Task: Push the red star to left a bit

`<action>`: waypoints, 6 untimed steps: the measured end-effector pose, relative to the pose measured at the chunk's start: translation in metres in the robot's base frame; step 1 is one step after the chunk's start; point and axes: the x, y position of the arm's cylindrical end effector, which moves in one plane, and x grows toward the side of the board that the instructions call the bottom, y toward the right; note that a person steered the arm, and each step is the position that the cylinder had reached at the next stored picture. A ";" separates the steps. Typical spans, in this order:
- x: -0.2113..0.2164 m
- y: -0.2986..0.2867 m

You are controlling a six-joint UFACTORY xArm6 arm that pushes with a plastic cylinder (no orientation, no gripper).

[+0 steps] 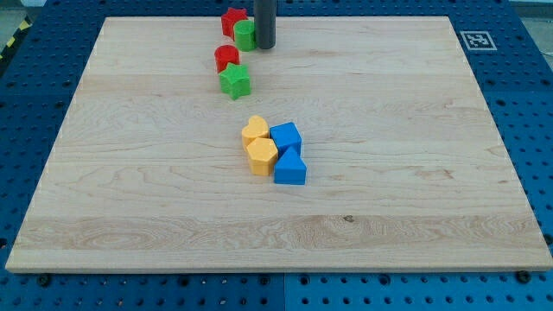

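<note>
The red star [232,20] lies at the view's top edge of the wooden board [130,173], left of centre. A green round block [245,35] touches its lower right side. My tip [264,46] stands right beside the green round block, on its right, and a little right of and below the red star. Below these lie a red round block [226,58] and a green star [234,82], touching each other.
Near the board's middle sits a tight cluster: a yellow heart [254,130], a yellow hexagon [262,156], a blue cube [285,137] and a blue triangular block [289,167]. A tag marker [477,40] is at the view's top right.
</note>
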 end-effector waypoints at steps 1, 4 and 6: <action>0.000 0.013; -0.067 -0.059; -0.066 -0.118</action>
